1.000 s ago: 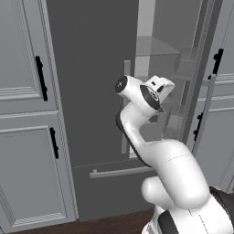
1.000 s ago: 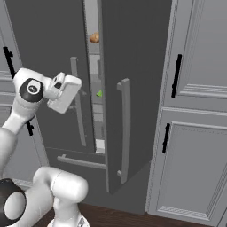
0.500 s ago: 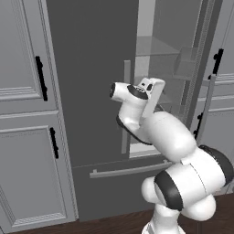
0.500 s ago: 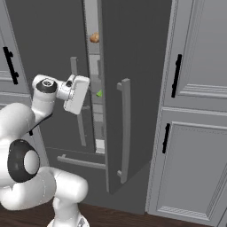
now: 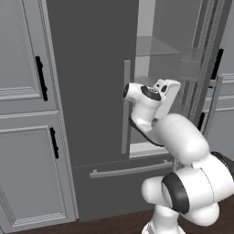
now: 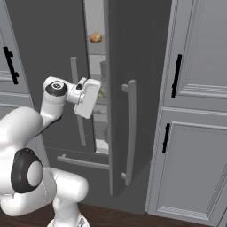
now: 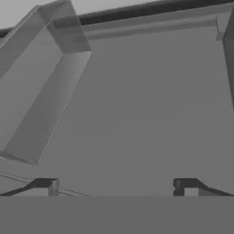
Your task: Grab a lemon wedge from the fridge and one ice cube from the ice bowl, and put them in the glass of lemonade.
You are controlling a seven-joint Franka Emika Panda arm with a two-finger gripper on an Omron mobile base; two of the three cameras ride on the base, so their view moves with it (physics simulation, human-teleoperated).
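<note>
Fridge (image 6: pixel 133 53) right door stands ajar, so the hand can reach the shelves. Gripper (image 7: pixel 116 185) spread wide, empty, facing the clear shelves at the gap. Lemon wedge (image 6: pixel 102 92) shows as a yellow-green speck, half hidden behind the hand. Brown lump (image 6: pixel 95 38) sits higher.

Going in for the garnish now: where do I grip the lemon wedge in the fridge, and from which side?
Pinch the lemon wedge across its width between the fingers, coming straight in from the front through the narrow fridge door gap; the shelves above likely block a top approach. Its tilt is too small to read.
</note>
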